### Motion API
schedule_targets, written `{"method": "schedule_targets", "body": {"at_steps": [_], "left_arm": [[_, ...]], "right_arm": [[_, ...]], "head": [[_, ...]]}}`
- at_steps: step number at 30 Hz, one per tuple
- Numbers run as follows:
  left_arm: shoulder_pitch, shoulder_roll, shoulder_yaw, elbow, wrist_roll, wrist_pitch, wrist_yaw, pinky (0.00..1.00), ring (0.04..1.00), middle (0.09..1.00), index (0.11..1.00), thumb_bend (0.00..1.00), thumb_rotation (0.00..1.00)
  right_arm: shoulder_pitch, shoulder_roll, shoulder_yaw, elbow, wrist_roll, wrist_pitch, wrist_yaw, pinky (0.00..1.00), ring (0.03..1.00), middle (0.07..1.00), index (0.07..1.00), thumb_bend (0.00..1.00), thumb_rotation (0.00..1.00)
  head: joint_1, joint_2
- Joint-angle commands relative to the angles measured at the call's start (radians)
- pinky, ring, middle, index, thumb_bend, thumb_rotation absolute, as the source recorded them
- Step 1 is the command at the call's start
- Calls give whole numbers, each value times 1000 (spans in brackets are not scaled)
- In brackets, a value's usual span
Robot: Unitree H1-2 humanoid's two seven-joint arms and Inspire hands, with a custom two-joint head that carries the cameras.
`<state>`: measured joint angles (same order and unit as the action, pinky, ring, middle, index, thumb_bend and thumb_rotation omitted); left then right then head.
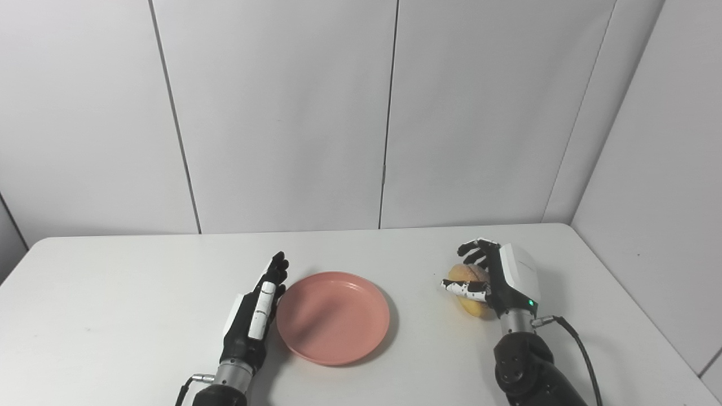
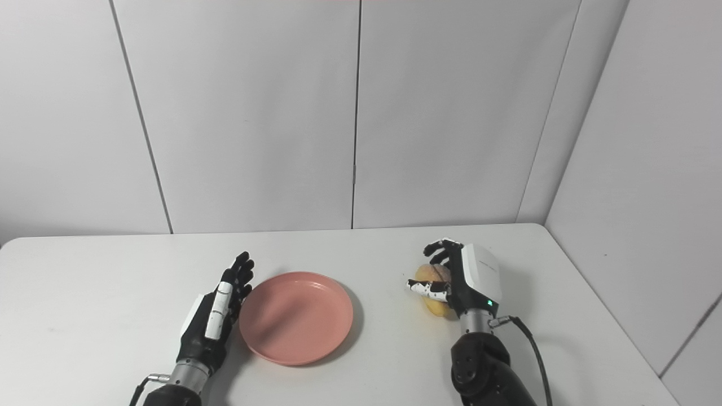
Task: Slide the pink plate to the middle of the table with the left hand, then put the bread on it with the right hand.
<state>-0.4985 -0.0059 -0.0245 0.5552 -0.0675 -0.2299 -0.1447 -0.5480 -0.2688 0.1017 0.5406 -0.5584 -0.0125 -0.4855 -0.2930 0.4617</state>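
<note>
The plate (image 1: 333,317) lies flat on the desk (image 1: 113,293), near the middle and toward the front edge. Just left of it stands the left hand (image 1: 256,313), edge-on to the desk, fingers (image 1: 276,270) straight and pointing away toward the wall (image 1: 282,113) — right beside the plate's left rim, though contact cannot be told. Well to the right of the plate, apart from it, the bread (image 1: 471,290) sits on the desk. The right hand (image 1: 499,279) is at the bread's right side, fingers curled over the top and thumb across the front — wrapped around it. The wall rises behind the desk.
</note>
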Motion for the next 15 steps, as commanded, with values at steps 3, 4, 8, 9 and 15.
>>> {"method": "schedule_targets", "body": {"at_steps": [3,4,8,9,15], "left_arm": [[3,-11,4,20,-18,-21,-12,1000,992,980,947,732,1000],[3,-12,5,20,-18,-19,-11,1000,993,979,945,735,1000],[3,-22,5,18,-10,-21,-1,1000,992,976,942,730,1000],[3,-23,3,15,-8,-17,-1,1000,996,980,944,738,1000],[0,-29,-8,14,4,-16,-1,1000,1000,988,953,732,1000]], "right_arm": [[-20,-11,-14,-87,6,-54,-24,311,390,466,516,511,0],[-17,-11,-15,-98,10,-59,-21,295,387,466,514,510,0],[-1,-8,-19,-169,39,-58,14,277,385,470,512,511,0],[4,-8,-17,-190,41,-55,23,277,385,471,511,511,0],[31,-1,-5,-293,47,-56,77,297,385,474,516,510,0]], "head": [[3,-1],[3,-1],[19,1],[21,2],[40,0]]}}
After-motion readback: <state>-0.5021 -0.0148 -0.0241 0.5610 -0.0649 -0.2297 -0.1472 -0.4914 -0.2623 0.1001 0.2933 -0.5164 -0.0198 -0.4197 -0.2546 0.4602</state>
